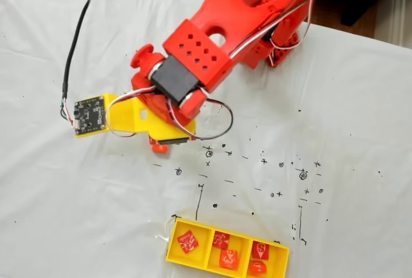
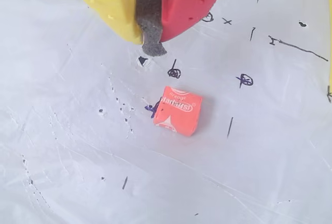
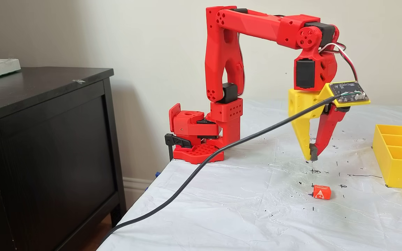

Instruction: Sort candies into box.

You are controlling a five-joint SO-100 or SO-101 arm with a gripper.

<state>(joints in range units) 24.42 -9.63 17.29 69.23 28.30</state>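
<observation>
Hovering gripper (image 2: pixel 150 37), fingers together, empty, above last loose candy (image 2: pixel 177 110); five candies sitting in box (image 1: pixel 178 256) already.

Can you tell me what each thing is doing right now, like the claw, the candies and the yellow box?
Yellow-and-red two-finger gripper: shut, empty, above the sheet.
Small orange wrapped candy: lying loose on the white sheet, apart from the gripper.
Shallow yellow plastic three-compartment tray: holds five candies: one, two, two.
Black cable: hanging slack.
</observation>
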